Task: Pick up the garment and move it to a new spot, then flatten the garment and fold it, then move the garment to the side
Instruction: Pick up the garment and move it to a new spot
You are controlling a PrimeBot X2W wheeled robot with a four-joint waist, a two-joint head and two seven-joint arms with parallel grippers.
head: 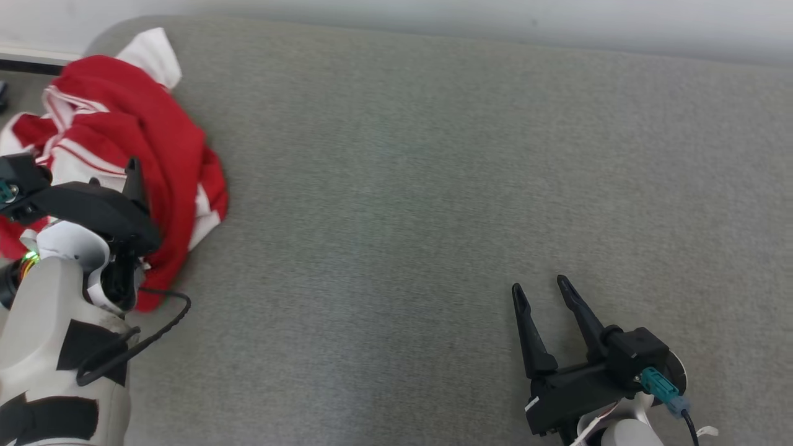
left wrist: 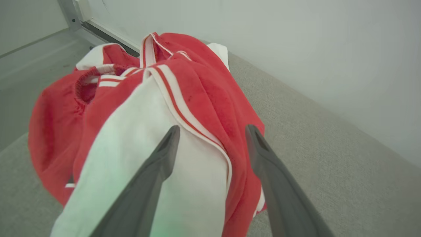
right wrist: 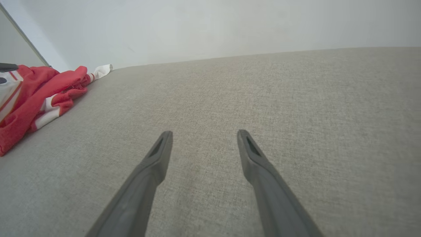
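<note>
Left pincer [left wrist: 212, 131] and right pincer [right wrist: 204, 135] are gaping; the left is hovering over the limp, probably light garment's [left wrist: 210, 95] white fold [left wrist: 141, 138].

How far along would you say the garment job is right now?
Nothing looks done: the red and white garment lies crumpled at the left end of the grey surface. In hand: the left end effector is open at the pile, fingers either side of a white panel, nothing gripped yet. The right end effector is open over bare surface. Left: lifting, moving, flattening, folding, setting aside.
</note>
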